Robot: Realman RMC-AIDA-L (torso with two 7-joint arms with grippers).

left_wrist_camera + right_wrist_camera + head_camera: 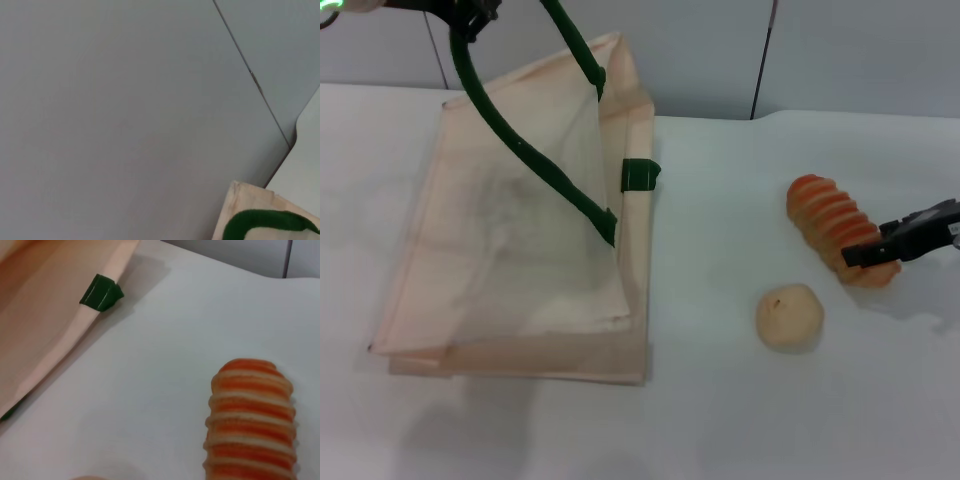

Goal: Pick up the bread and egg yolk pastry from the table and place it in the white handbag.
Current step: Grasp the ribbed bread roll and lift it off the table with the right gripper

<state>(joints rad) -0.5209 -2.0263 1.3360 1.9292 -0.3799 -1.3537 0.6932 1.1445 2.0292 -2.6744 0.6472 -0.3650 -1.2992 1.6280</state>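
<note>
The white handbag (510, 270) lies on the table's left half, its mouth pulled open toward the right. One of its green rope handles (525, 155) rises taut to my left gripper (470, 15) at the top left edge, which is shut on it. The left wrist view shows only a corner of the handbag (245, 205) and a bit of handle (265, 222). The ridged orange bread (825, 222) lies at the right, and my right gripper (870, 252) is at its near end. The bread (250, 415) is at the lower right of the right wrist view. The round pale egg yolk pastry (789, 317) sits just left of the bread's near end.
A green tab (640, 174) sticks out from the bag's right edge, also seen as the green tab (101, 292) in the right wrist view. The white table (720, 200) runs between bag and bread. A grey wall stands behind the table's far edge.
</note>
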